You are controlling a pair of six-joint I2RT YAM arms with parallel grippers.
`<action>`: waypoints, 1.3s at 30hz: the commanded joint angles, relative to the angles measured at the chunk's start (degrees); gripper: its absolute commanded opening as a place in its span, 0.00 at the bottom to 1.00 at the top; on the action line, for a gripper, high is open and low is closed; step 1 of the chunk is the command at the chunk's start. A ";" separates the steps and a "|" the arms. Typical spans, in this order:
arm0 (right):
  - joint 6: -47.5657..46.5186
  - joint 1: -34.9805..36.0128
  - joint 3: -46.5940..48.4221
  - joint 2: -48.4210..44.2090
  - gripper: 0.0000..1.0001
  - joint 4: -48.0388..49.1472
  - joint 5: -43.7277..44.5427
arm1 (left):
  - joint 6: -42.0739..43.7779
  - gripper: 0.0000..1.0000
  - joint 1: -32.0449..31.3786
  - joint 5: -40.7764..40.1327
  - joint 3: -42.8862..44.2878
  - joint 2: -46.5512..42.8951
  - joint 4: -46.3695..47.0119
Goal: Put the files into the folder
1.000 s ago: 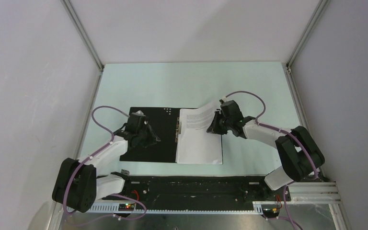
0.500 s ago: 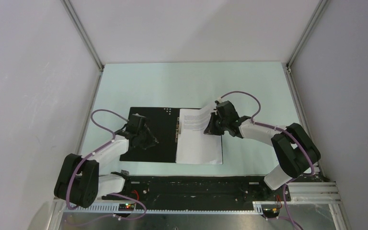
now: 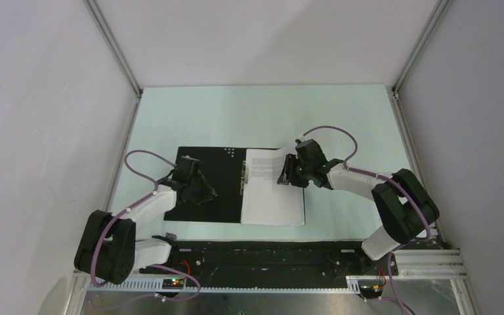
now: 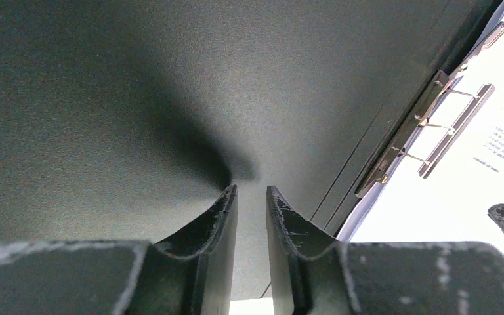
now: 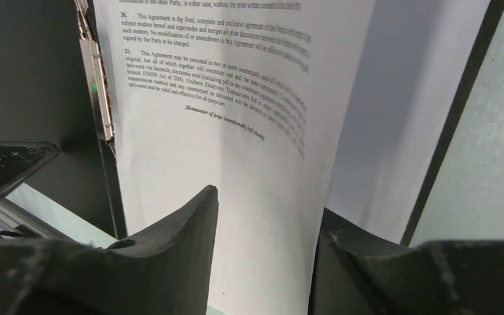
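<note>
Pale green table (image 3: 236,118) bears the flat rectangular folder (image 3: 226,200), spread open with its black inside upward. Two thin white files lie on its right half beside the metal clip (image 4: 433,125): the matte printed sheet (image 5: 236,164) on top, the plain white sheet (image 5: 394,131) beneath. Left gripper (image 4: 249,190), fingers drawn to a slit and empty, presses the left flap, apparently to keep the folder flat. Right gripper (image 5: 267,205), jaws well apart, straddles the printed sheet's bowed right edge unclamped, apparently laying it down.
</note>
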 commanded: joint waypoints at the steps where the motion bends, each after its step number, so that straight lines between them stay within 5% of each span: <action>1: 0.04 0.19 1.97 -2.77 0.52 -2.57 3.22 | -0.57 0.27 0.45 -1.47 0.33 -0.46 0.86; 16: 1.99 0.01 1.09 -11.62 0.73 -17.08 16.84 | -0.85 0.27 0.49 -1.03 1.02 -0.48 0.86; 39: 6.39 4.47 -4.39 -8.33 0.75 -11.56 15.54 | -1.18 0.26 0.55 -0.85 1.13 0.50 0.88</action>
